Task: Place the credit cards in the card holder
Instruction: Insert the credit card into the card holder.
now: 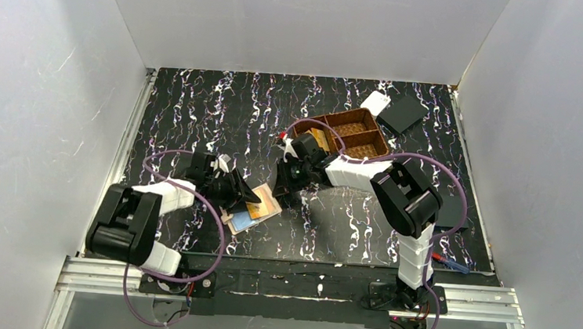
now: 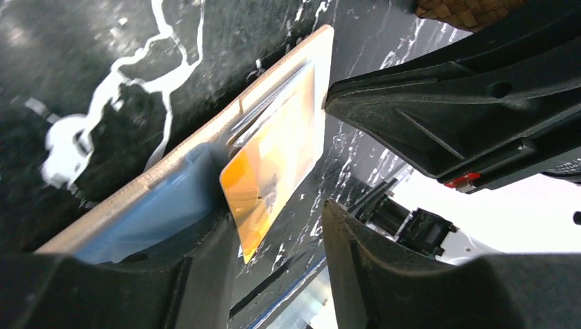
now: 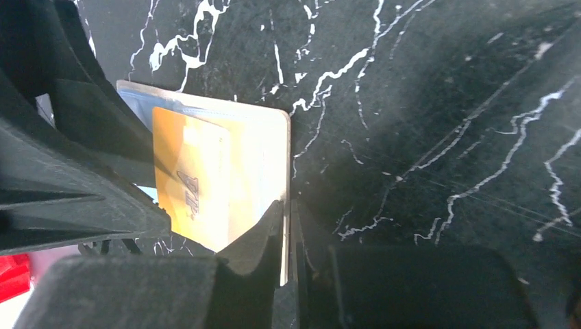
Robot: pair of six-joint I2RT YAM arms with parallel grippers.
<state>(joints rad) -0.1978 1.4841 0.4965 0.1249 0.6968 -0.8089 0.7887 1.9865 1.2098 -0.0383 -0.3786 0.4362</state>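
One overhead, two close-ups
The top camera looks down from high behind the near edge over the whole worktop; both wrist cameras sit very close to the card holder, seen in all three views.

The card holder lies opened flat on the tabletop, at about 7 o'clock from its middle. It is a small bifold with a pale tan rim. One inner face is blue and points toward 7 o'clock, the other is orange and points toward 1 o'clock. A credit card rests on the orange half. It is thin and orange to golden-yellow, with rounded corners and a faint mark on its face. It sits slightly askew to the holder's edges, one end under a clear-looking slot and the other end bare. A second golden-yellow card-like piece lies in the left compartment of the woven basket, at 1 o'clock from the holder and well apart from it.
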